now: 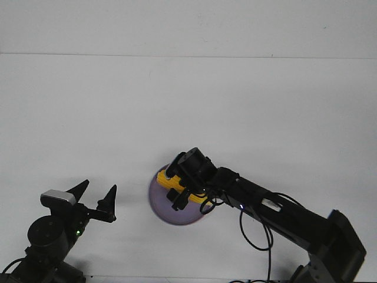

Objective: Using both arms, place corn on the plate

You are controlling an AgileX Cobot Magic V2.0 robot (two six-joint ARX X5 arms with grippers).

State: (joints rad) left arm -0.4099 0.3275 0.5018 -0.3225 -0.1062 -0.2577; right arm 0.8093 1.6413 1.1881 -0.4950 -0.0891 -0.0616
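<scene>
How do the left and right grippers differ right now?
The left gripper is open and empty, apart from the plate; the right gripper is over the plate, at the corn. The left arm is folded near its base; the right arm reaches out over the table. Whether the right grips the corn is unclear. Both are black.

corn [169,180] on plate [162,203], right hand [179,197] over it, left hand [97,197] left

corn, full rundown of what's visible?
The corn is yellow-orange, plastic-looking, and most of its length shows; the rest is hidden under the right pincer. It lies diagonally across the lavender plate. The pincer sits right on it; whether it grips it, or the corn rests on the plate, cannot be told.
</scene>
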